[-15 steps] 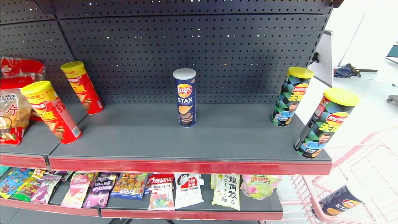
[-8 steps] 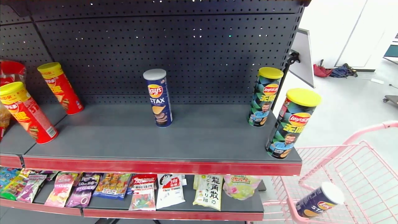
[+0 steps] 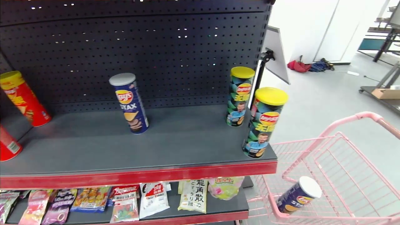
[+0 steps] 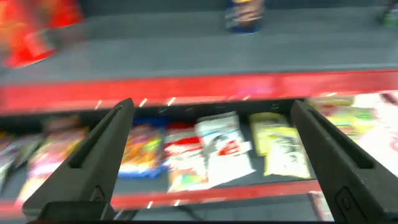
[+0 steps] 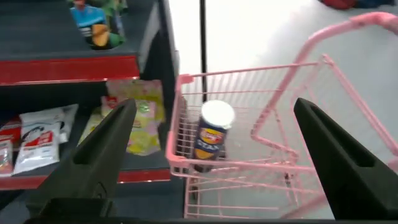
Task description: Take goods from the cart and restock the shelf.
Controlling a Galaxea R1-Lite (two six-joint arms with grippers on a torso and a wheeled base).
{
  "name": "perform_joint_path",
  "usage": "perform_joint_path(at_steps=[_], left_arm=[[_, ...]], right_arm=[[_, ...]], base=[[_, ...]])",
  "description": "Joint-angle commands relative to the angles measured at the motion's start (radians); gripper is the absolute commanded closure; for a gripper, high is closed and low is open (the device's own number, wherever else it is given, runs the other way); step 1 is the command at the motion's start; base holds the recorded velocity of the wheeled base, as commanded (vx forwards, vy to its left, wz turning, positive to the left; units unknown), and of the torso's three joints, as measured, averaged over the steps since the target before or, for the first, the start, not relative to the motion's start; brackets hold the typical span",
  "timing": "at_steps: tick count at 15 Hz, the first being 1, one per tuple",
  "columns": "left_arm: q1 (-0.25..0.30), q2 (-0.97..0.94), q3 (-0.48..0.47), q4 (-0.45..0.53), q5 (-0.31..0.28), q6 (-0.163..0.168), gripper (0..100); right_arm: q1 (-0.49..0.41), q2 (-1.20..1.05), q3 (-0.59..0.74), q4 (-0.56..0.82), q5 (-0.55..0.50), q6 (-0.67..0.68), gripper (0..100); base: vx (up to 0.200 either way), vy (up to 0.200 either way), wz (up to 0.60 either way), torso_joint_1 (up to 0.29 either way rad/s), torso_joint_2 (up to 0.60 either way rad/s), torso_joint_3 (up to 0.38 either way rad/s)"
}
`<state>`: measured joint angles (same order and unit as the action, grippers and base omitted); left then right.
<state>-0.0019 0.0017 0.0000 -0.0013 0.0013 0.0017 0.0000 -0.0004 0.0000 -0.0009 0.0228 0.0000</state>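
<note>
Both grippers are opened wide and hold nothing: the left gripper (image 4: 212, 106) hangs in front of the red edge of the shelves, and the right gripper (image 5: 214, 102) hangs before the pink cart (image 3: 365, 116), not touching it. This cart stands on the floor just beside the right end of the shelving. Inside it lies one dark blue can with a white lid (image 3: 295, 200), tilted, with the lid end higher and leaning to the wire wall near the front corner. On the upper shelf (image 3: 187, 140) a second dark blue can with a grey lid (image 3: 129, 104) stands upright, near the perforated back panel (image 3: 156, 47) and well apart from the others. At the right end of the same shelf two green-and-black cans with yellow lids stand upright, one at the back (image 3: 239, 97) and one at the front corner (image 3: 264, 123), close to the edge. At the left end there are two red cans, one with a yellow lid (image 3: 23, 98) near the back and one at the front (image 3: 7, 145), cut by the edge of the head view. The lower shelf (image 3: 225, 204) carries a row of flat snack bags (image 3: 153, 200), lying side by side and partly overlapping.
</note>
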Motion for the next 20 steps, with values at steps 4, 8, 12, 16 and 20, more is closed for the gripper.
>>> perform_joint_path(at_steps=[4,8,12,16,20], left_arm=[[-0.001,0.000,0.000,0.000,0.002,0.000,0],[-0.001,0.000,0.000,0.001,0.000,0.000,0],[-0.001,0.000,0.000,0.000,0.000,0.000,0],[-0.001,0.000,0.000,0.001,0.000,0.000,0],[-0.001,0.000,0.000,0.001,0.002,0.000,0]], right_arm=[[-0.002,0.000,0.000,-0.001,0.002,0.000,0],[-0.002,0.000,0.000,-0.001,0.000,0.002,0],[-0.002,0.000,0.000,-0.001,0.000,0.000,0],[-0.002,0.000,0.000,-0.001,-0.001,0.002,0],[-0.002,0.000,0.000,-0.001,-0.001,0.000,0]], base=[[0.000,0.000,-0.60,0.001,0.00,0.005],[0.000,0.000,-0.30,0.001,0.00,-0.001],[0.000,0.000,0.00,0.000,0.00,0.000],[0.000,0.000,0.00,-0.094,0.22,0.127],[0.000,0.000,0.00,-0.139,0.34,0.195]])
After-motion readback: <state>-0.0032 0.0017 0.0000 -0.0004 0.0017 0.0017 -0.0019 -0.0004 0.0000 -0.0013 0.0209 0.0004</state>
